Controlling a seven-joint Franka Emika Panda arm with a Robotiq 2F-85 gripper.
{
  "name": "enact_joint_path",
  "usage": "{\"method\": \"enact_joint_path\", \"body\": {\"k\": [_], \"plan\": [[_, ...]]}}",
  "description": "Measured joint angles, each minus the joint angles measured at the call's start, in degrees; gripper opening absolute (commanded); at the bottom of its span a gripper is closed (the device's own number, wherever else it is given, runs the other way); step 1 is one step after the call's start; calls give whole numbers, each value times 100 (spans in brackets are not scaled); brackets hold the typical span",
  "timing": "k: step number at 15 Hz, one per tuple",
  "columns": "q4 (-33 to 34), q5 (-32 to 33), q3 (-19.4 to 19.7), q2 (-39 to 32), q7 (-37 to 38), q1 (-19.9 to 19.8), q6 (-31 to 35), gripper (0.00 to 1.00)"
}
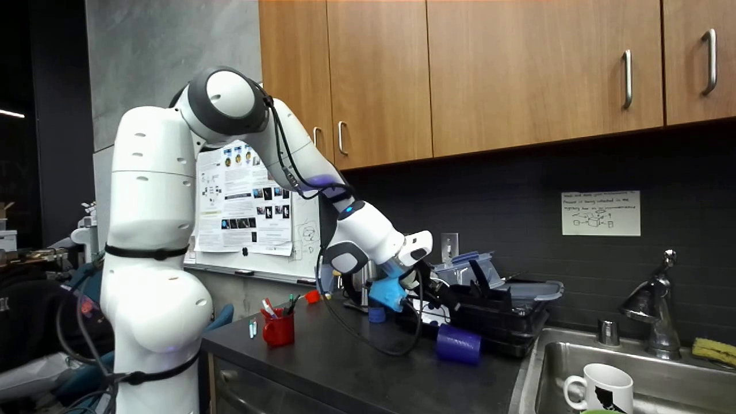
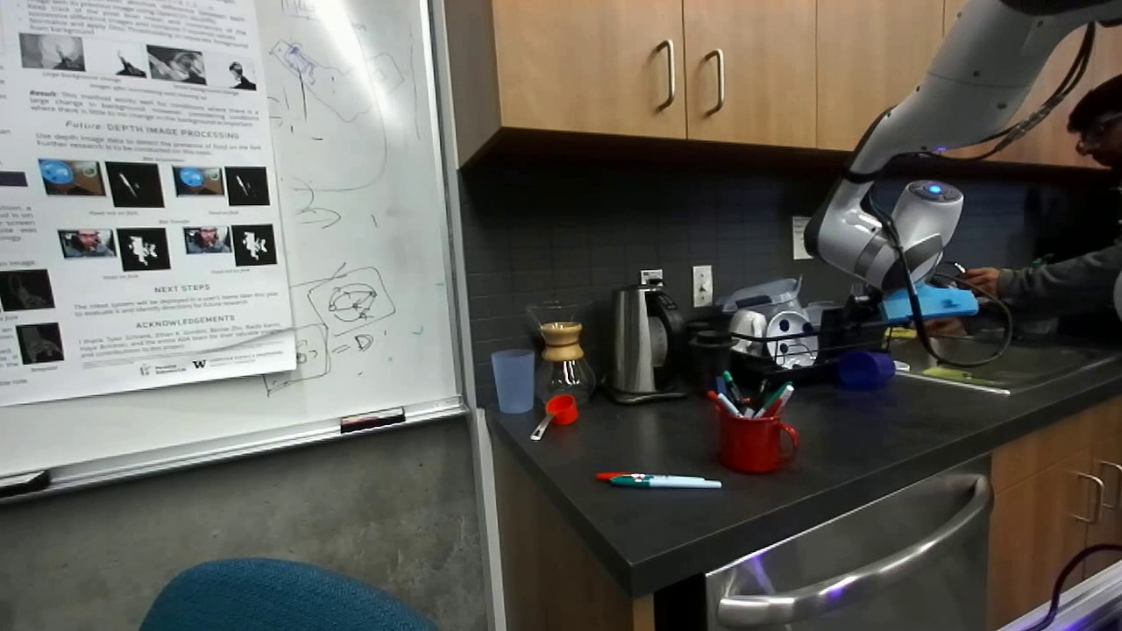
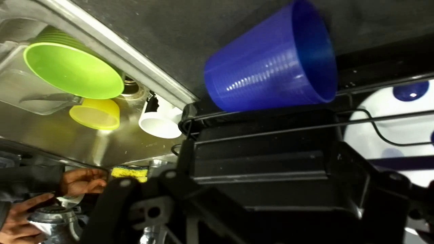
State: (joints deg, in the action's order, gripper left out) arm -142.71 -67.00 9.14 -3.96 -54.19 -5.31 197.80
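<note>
In the wrist view my gripper [image 3: 269, 149] stands open, one finger at each side of a black bin [image 3: 261, 166] on the dish rack. Whether the fingers touch the bin cannot be told. A blue plastic cup [image 3: 261, 64] lies on its side on the counter, just outside the rack's wire rail [image 3: 271, 134]. To its right is a white dish with dark blue spots [image 3: 383, 118], inside the rack. In both exterior views the arm reaches down to the black dish rack [image 1: 517, 322], and the blue cup [image 1: 458, 345] [image 2: 866, 370] rests in front of it. The fingertips are hard to make out there.
The sink holds a green bowl [image 3: 73, 71], a yellow cup [image 3: 96, 113] and a white mug [image 3: 161, 123]. A person's hands [image 3: 81, 181] are near the faucet [image 1: 661, 310]. A red mug of pens [image 2: 754, 443] and a kettle [image 2: 635, 342] stand on the counter.
</note>
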Motion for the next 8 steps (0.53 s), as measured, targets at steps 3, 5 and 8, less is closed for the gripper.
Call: {"method": "enact_joint_path", "body": {"k": [3,5,8], "plan": [[68,-318,395,-355,-339,393,-6,100],[-72,-538,520,-514,-509,750,-1,100],[-204,-821,907,-675,-630,1511,-1,100]]}}
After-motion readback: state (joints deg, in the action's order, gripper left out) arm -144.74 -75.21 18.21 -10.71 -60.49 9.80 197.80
